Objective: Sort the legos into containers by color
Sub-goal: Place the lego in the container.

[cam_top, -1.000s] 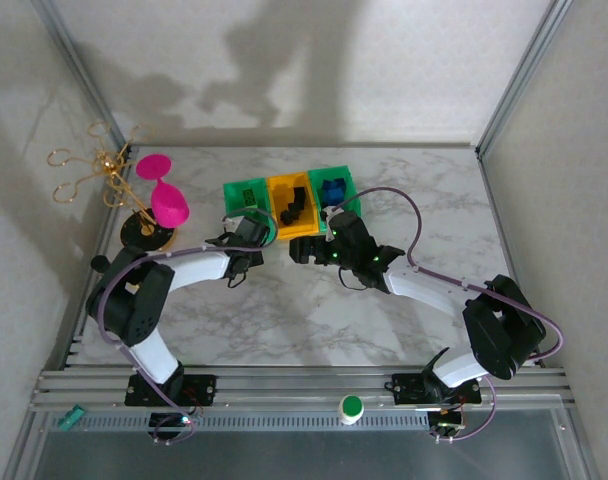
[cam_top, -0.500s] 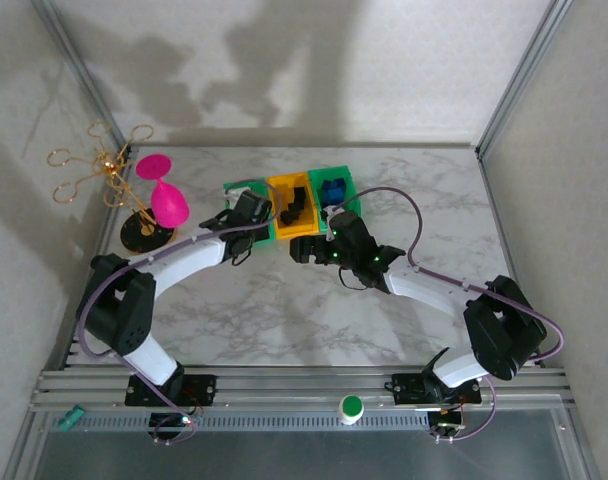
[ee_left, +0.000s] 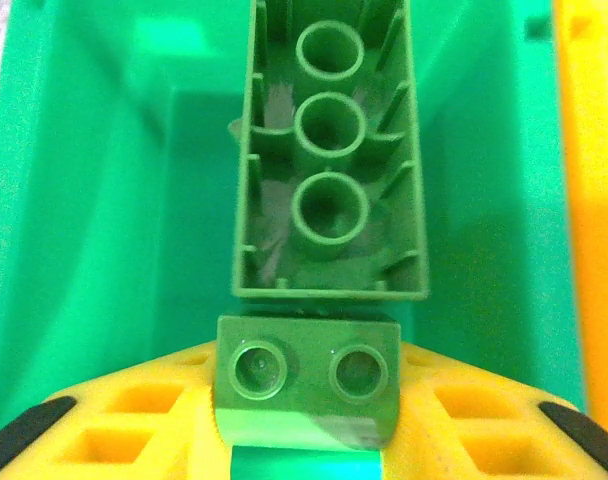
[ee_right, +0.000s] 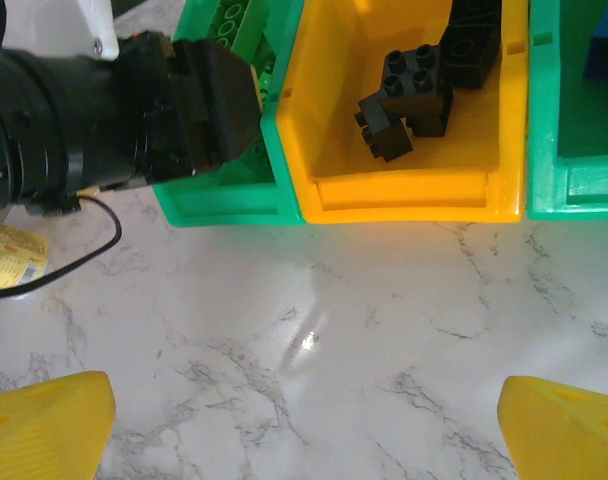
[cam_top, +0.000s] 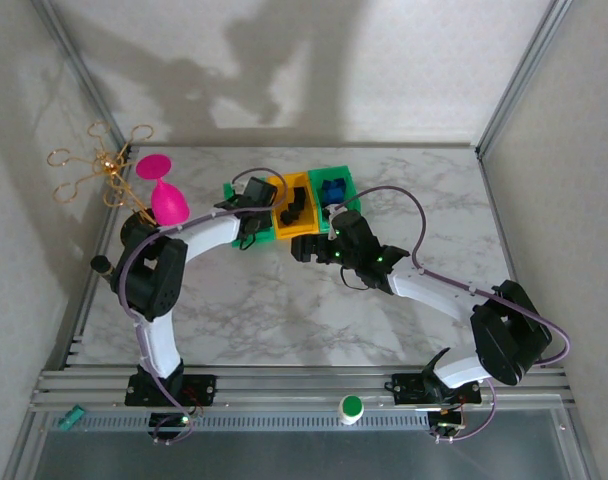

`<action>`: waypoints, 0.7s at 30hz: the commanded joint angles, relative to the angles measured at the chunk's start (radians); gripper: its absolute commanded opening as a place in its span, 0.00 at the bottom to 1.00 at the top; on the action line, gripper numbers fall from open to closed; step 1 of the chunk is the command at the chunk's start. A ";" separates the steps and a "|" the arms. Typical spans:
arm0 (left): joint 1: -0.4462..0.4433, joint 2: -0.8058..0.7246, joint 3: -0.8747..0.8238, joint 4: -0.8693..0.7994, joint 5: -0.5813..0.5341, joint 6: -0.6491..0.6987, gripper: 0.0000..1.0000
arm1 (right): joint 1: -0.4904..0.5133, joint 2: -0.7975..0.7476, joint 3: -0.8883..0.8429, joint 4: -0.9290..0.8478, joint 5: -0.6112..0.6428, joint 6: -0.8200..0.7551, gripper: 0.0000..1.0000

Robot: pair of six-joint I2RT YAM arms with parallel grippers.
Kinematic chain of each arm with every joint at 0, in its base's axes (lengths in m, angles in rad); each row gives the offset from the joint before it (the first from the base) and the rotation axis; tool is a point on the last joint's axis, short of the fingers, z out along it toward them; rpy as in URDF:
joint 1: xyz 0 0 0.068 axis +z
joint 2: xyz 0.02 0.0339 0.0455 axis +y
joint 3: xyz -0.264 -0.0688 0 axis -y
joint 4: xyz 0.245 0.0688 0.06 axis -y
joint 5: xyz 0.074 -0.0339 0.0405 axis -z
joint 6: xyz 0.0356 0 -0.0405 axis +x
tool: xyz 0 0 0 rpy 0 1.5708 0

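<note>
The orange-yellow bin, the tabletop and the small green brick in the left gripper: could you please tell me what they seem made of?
Orange-yellow rectangular bin: glossy moulded plastic, even colour, rounded rim. White grey-veined tabletop: polished marble or a marble-look laminate; it mirrors a light spot. Small green studded brick: likely smooth hard plastic, crisp moulded studs.

Your white left arm [cam_top: 199,240] reaches toward one o'clock, its yellow-fingered left gripper [ee_left: 306,400] pinching a small green two-stud plastic brick [ee_left: 306,380], while your white right arm [cam_top: 434,290] stretches toward ten o'clock, right gripper [ee_right: 304,420] spread wide.
</note>
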 commanded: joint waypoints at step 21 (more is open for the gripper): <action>0.016 -0.111 0.065 -0.059 0.003 0.008 0.46 | -0.032 -0.021 0.021 -0.040 0.103 0.003 0.99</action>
